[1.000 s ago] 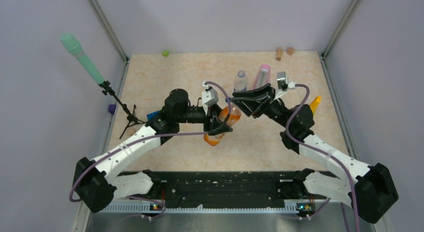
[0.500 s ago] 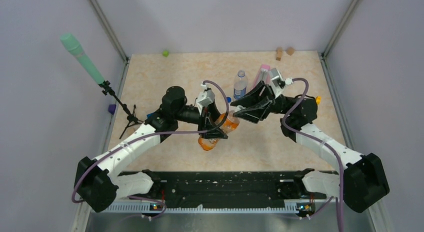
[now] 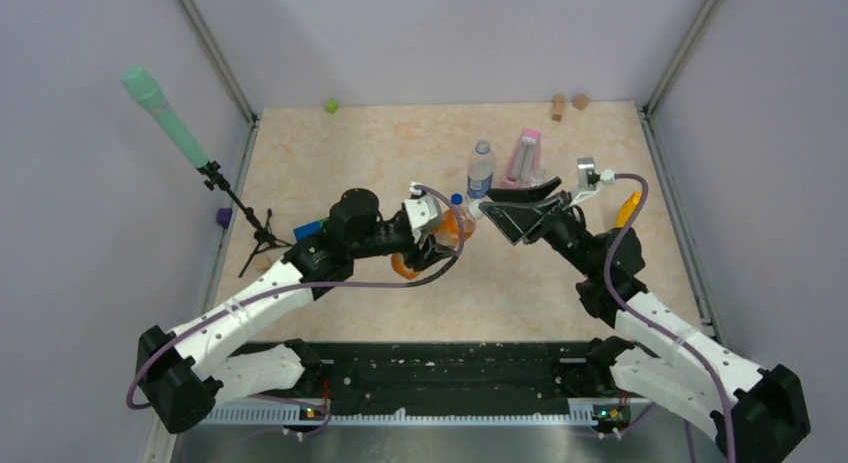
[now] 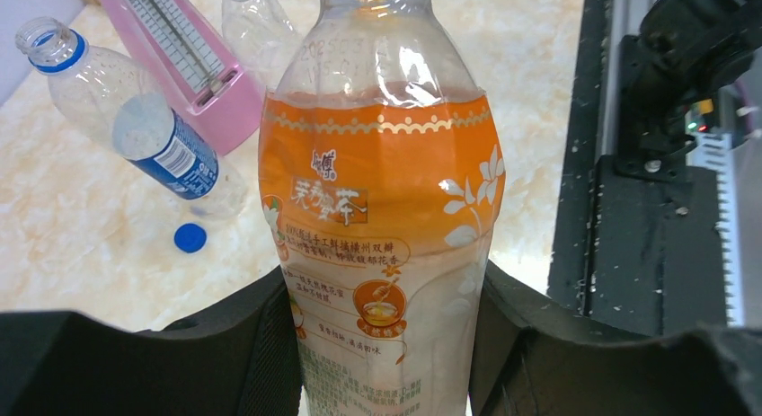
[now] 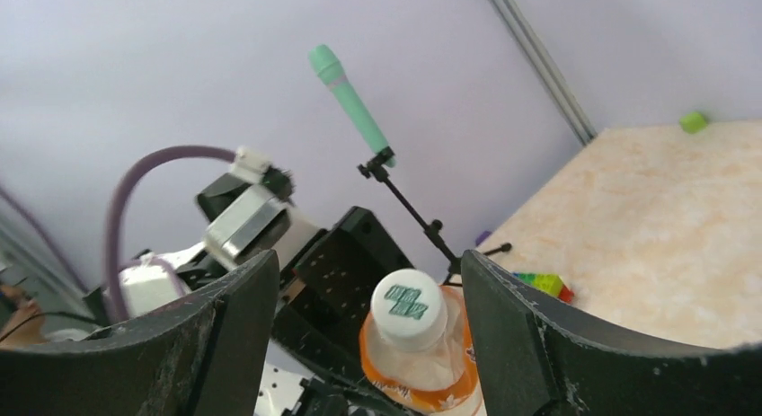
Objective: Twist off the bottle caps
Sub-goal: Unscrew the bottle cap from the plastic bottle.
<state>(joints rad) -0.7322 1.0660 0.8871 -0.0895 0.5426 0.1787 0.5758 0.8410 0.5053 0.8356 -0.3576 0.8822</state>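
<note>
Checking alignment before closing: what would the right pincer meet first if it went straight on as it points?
Probably the white cap on the orange bottle that the left pincer holds; depth is unclear.

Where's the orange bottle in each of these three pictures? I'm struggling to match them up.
Top view: the orange bottle is mid-table, between the two arms.
Left wrist: it fills the centre.
Right wrist: it is at bottom centre, with its white cap facing the camera.
Shared landmark: the left gripper holding it shows in all three.
</note>
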